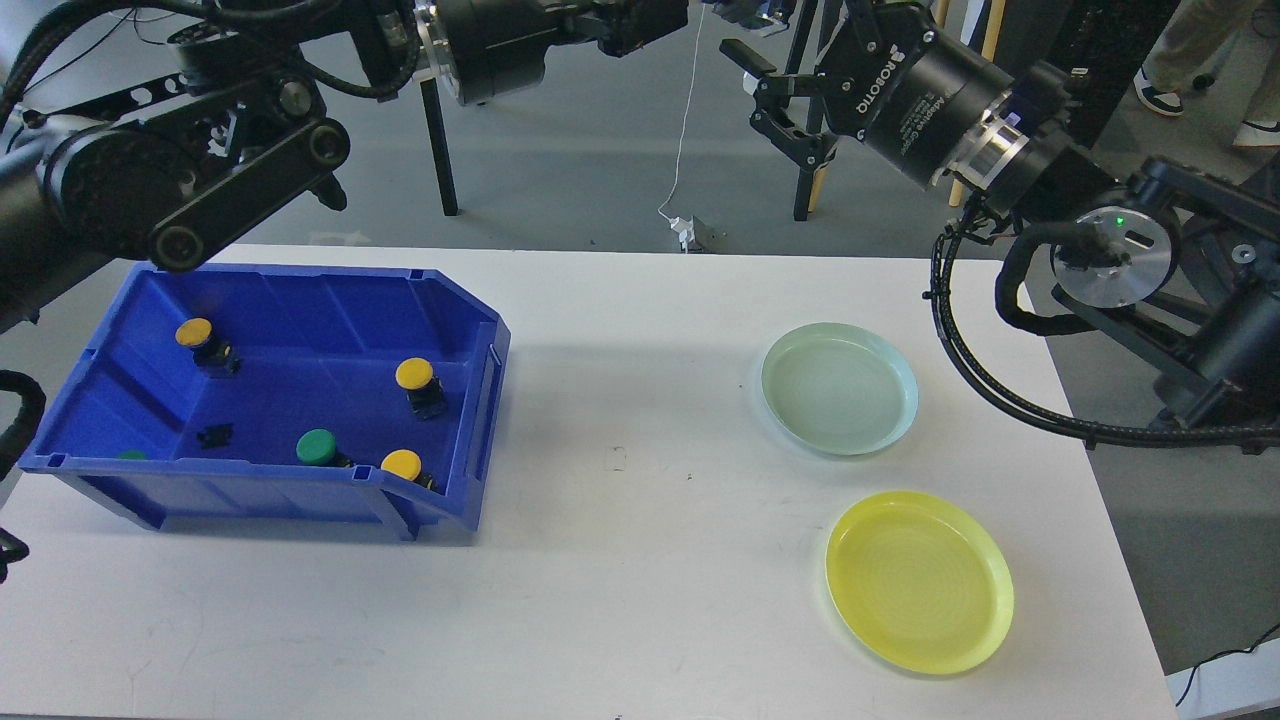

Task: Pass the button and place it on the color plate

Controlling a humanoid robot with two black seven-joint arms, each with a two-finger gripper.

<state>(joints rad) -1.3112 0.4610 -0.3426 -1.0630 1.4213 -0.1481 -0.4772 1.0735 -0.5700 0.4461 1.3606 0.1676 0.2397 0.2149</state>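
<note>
Our two arms hang high above the far edge of the white worktop [640, 560]. Our right gripper [775, 105] is over the floor beyond the far edge, its fingers [745, 58] spread apart and holding nothing. Our left gripper [640, 25] reaches in at the top of the view, dark and partly cut off, so we cannot tell how its fingers stand.

The buttons lie in the blue bin [470, 400] on the left side of the worktop. A yellow button [194, 333] sits at the bin's far left, a second yellow button [414, 375] towards its right wall, and a third yellow button [402, 464] at the near lip beside a green button [316, 447]. A small black part [214, 436] lies loose on the bin floor, and a sliver of green [131, 455] shows at the near left corner, too hidden to name.

On the right side, well apart from the bin, are a pale green plate [880, 350] farther off and a yellow plate [990, 570] nearer to us; both are bare. Between bin and plates the worktop is open.

Beyond the worktop a white cable [682, 130] hangs down to a plug [686, 232] on the grey floor, among dark stand legs [440, 150].
</note>
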